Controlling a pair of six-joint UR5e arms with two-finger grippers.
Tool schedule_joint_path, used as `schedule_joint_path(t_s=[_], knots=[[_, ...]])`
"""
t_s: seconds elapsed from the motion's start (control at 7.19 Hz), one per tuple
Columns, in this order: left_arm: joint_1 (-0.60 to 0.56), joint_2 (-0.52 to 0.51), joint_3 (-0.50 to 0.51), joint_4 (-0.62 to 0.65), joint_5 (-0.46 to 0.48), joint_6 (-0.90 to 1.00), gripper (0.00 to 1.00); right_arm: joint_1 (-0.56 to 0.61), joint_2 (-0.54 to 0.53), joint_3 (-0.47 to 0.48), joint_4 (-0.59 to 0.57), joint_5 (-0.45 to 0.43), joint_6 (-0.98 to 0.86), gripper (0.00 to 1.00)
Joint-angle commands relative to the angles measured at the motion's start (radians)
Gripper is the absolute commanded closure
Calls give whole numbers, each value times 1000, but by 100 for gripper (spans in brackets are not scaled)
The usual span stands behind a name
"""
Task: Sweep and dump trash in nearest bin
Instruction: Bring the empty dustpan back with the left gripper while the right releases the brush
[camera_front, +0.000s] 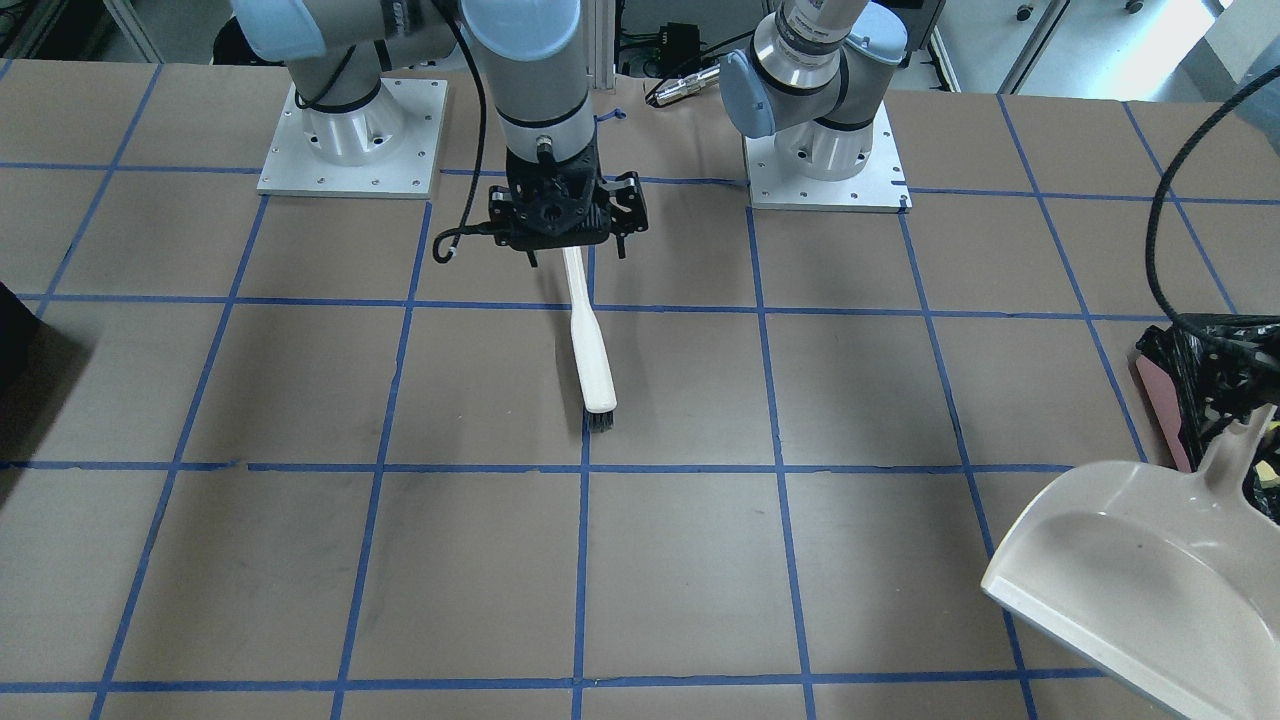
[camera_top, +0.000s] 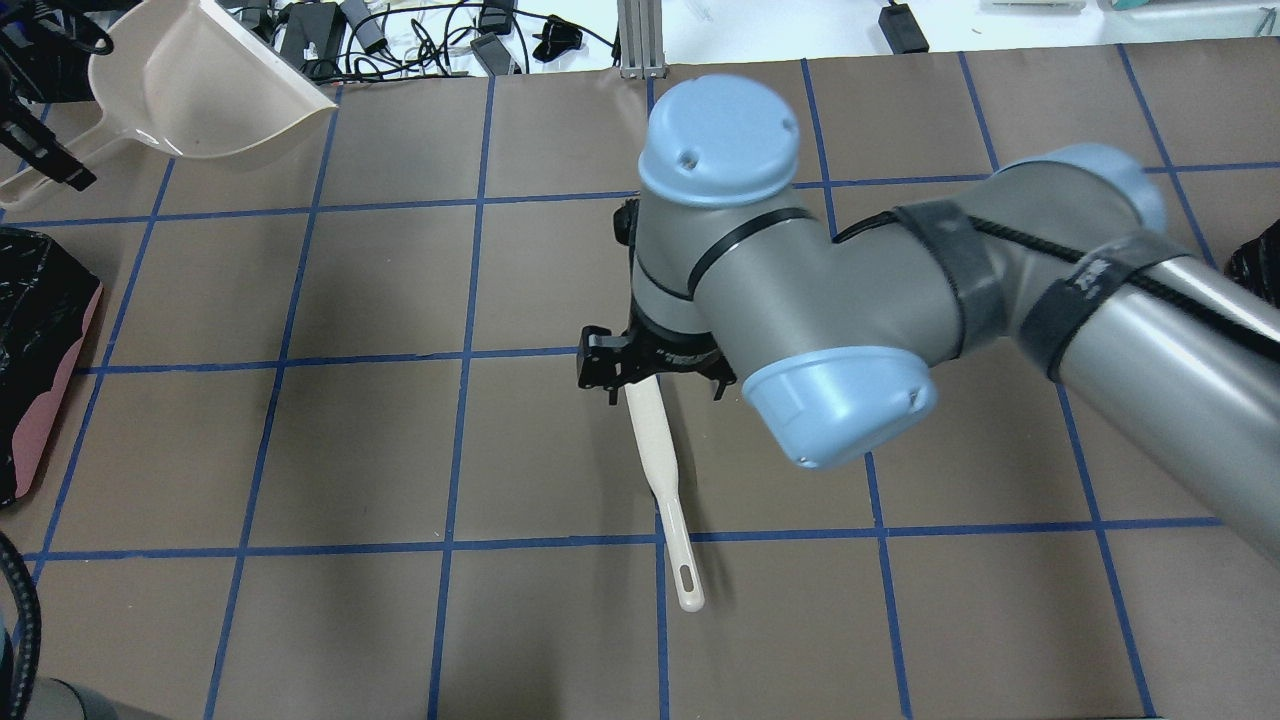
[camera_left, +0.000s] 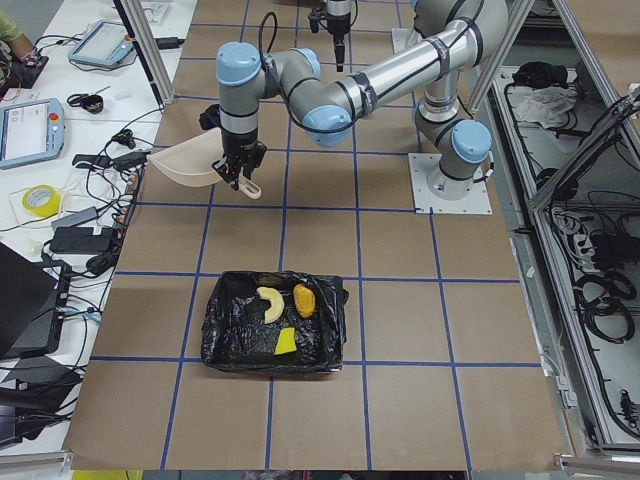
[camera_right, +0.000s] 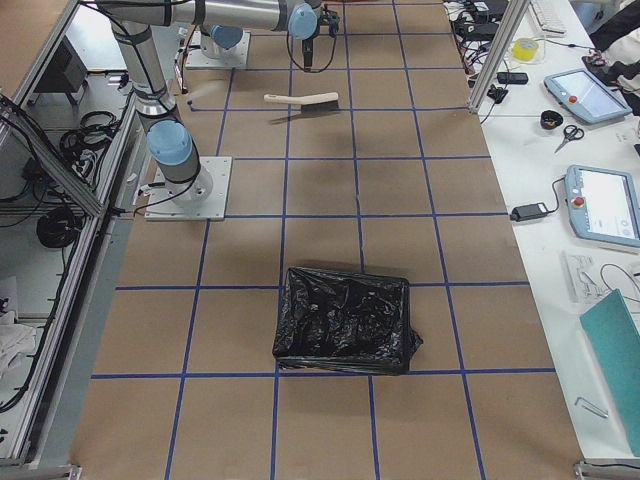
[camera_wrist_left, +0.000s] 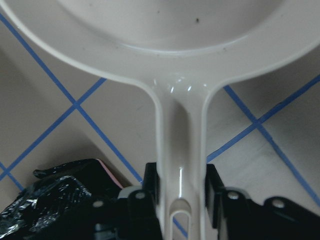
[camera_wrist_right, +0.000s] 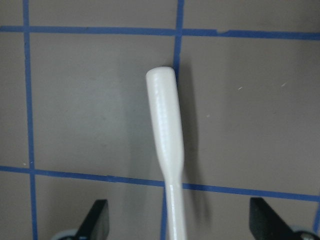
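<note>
The trash lies inside the bin (camera_left: 225, 335), a black-bag-lined container with pinkish sides: an orange-brown lump (camera_left: 303, 298), a pale cream piece (camera_left: 268, 303) and a yellow sponge wedge (camera_left: 285, 343). My left gripper (camera_wrist_left: 180, 200) is shut on the handle of the beige dustpan (camera_front: 1130, 570), which it holds in the air beside the bin (camera_front: 1160, 400) and which looks empty. My right gripper (camera_front: 565, 235) is open, its fingers wide apart, high above the white brush (camera_front: 590, 340). The brush lies flat on the table, bristles away from the robot.
A second bin lined with a black bag (camera_right: 345, 320) stands on the robot's right side of the table. The two arm base plates (camera_front: 350, 140) (camera_front: 825, 160) sit at the robot's edge. Cables and devices lie beyond the table's far edge (camera_top: 400, 40).
</note>
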Motion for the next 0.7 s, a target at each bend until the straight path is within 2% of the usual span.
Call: schedule_joint_path(t_s=[0.0,0.14,0.42,0.56], knots=[[-114,5,-52,0,-9,-234,100,-111,-98,-128,225,-135,-168,0],[-194,-1,-60,0,-5,-382,100,-147,-115,-161,238,-189,-181,0],[-364,-22,-72,-11,-8,-664,100,-226,-113,-189,232,-177,-206,0],[-429,-33,-96,-11,-14,-799,100,-294,-109,-192,232,-153,-309,0]])
